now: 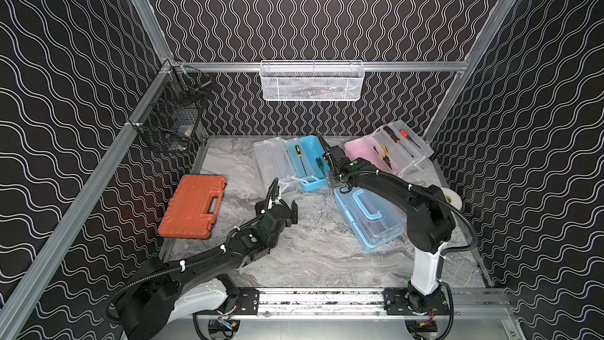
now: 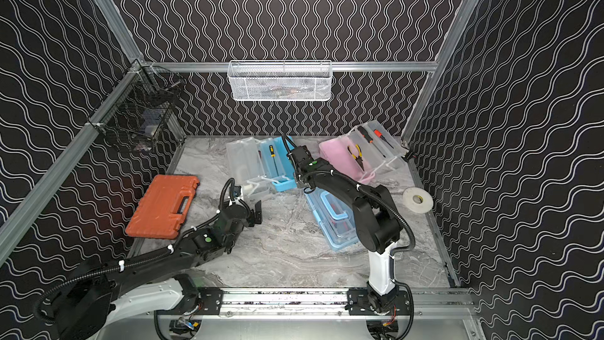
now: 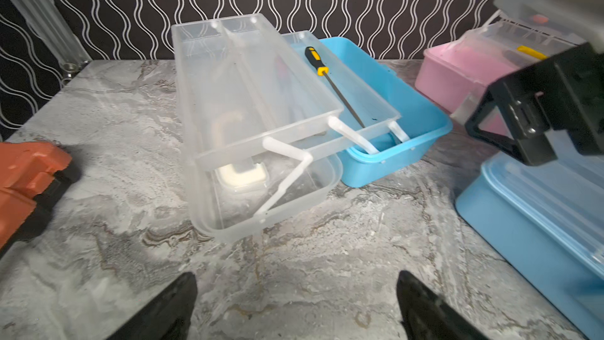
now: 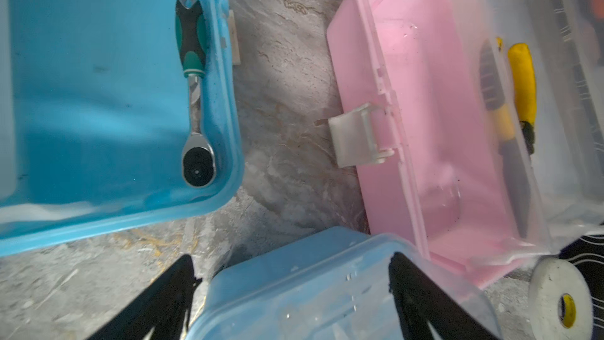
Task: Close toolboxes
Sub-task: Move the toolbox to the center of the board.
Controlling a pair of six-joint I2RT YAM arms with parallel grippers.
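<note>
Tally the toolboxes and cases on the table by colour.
Blue: 2 (open blue toolbox, closed blue toolbox)
Pink: 1 (pink toolbox, open)
Orange: 1 (orange case, shut)
Total: 4

Left open toolbox [image 1: 312, 152]; right open toolbox [image 1: 359, 152]; closed toolbox [image 1: 376, 224] before both.

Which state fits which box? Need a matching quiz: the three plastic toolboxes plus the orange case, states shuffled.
Things:
1. pink plastic toolbox
2. rear light-blue plastic toolbox
3. near light-blue plastic toolbox
4. flat orange hard case

States:
A. clear lid down, blue loop handle on top
B. open, yellow-handled pliers in its tray
C. shut, lying flat, apart from the others
D. open, yellow-and-black screwdriver in its tray

Pairs: 1-B, 2-D, 3-A, 4-C
</note>
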